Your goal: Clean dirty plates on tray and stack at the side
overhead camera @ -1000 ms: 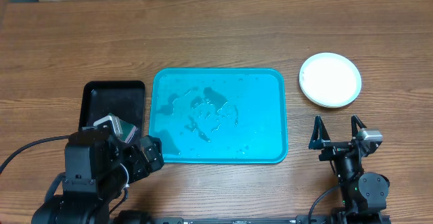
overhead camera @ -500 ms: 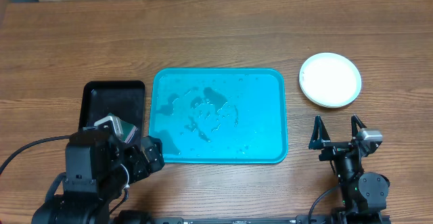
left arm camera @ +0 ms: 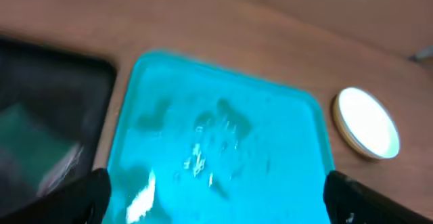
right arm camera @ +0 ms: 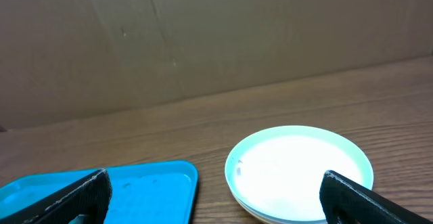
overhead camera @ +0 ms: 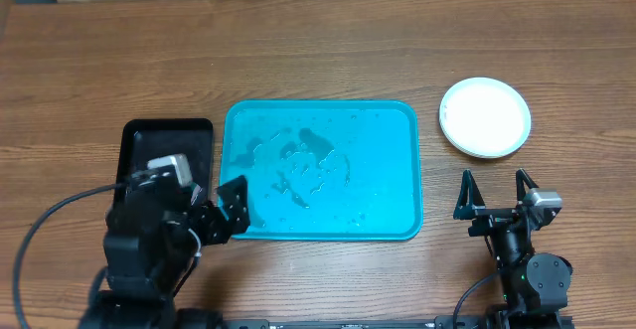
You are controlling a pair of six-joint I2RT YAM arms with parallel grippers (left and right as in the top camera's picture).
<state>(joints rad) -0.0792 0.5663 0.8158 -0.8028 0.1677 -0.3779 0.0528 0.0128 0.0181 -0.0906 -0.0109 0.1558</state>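
Observation:
The turquoise tray lies mid-table with water puddles on it and no plate on it. The plates sit in one white stack on the wood to the tray's right. My left gripper is open at the tray's near-left corner. Its blurred wrist view looks over the tray toward the plates, with the left gripper empty. My right gripper is open and empty, nearer than the stack. Its wrist view has the plates ahead, the tray's corner at left and the right gripper.
A smaller black tray lies left of the turquoise one, partly hidden under my left arm. In the left wrist view the black tray holds a blurred pale-green shape. A cardboard wall stands behind the table.
My left arm has swung up and toward the tray, its fingers now over the tray's near-left corner. The right arm, plates and tray have not moved.

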